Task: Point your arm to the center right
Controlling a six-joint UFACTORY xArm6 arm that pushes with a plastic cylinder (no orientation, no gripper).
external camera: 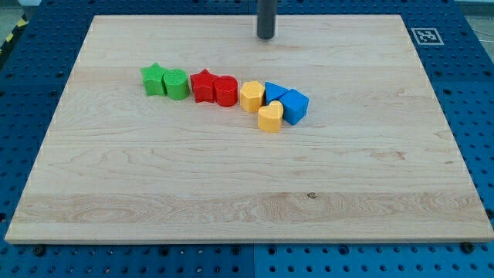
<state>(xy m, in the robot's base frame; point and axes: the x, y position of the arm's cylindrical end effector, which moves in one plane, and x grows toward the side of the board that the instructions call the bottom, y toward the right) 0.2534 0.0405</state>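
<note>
My tip point(265, 35) is the lower end of a dark rod near the view's top centre of the wooden board point(386, 177). It stands beyond the row of blocks and touches none. The row runs left to right: a green star point(153, 79), a green cylinder-like block point(177, 84), a red star point(203, 85), a red cylinder-like block point(225, 91), a yellow hexagon-like block point(252, 96), a yellow heart point(270, 117), a blue block point(275, 93) and a blue cube point(295, 106).
A black and white marker tag point(425, 35) sits at the board's top right corner. A blue perforated table point(478, 93) surrounds the board on all sides.
</note>
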